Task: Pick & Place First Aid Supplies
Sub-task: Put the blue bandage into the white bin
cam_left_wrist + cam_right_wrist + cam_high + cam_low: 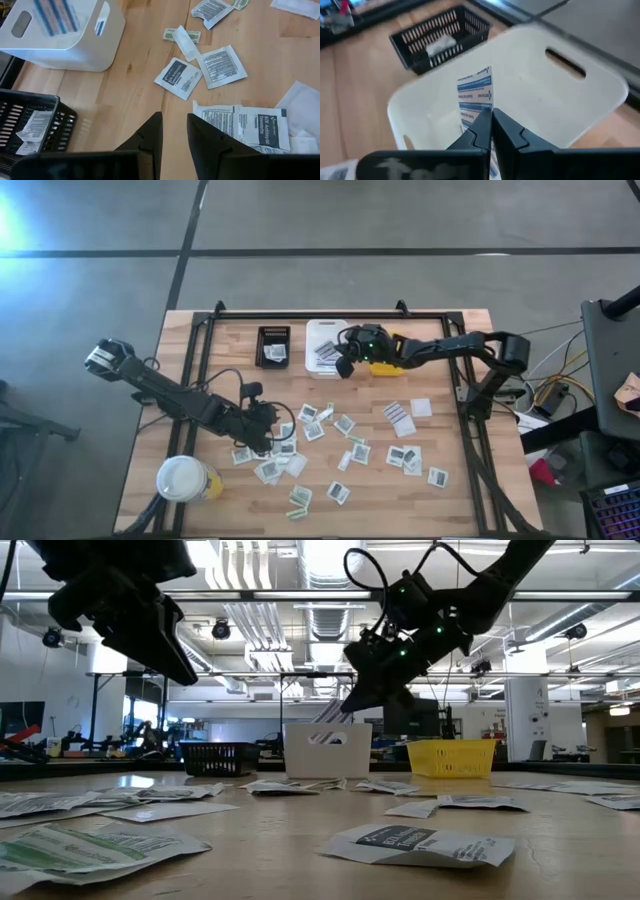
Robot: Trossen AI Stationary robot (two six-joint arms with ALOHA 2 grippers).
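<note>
Many first aid packets (352, 450) lie flat, scattered over the middle of the wooden table. My right gripper (492, 121) is shut on a blue-striped white packet (476, 92) and hovers above the open white bin (600, 85) at the table's far side; the low view shows this gripper (362, 698) just over the bin (327, 748). My left gripper (174, 131) hangs slanting down over the packets (260, 125) left of the middle, its fingers a little apart with bare wood between them. It touches nothing. My right gripper pinches the blue-striped packet by one end (479, 114) between its two fingers. The fingers slant down from the table's right side. The packet sticks out ahead of the fingertips, lifted clear, over the white bin's opening.
A black bin (273, 345) holding a few packets stands left of the white bin (322, 330), and a yellow bin (400, 365) stands right of it, partly under my right arm. A large white-lidded cup (183, 478) stands near the front left corner. A black frame rims the table.
</note>
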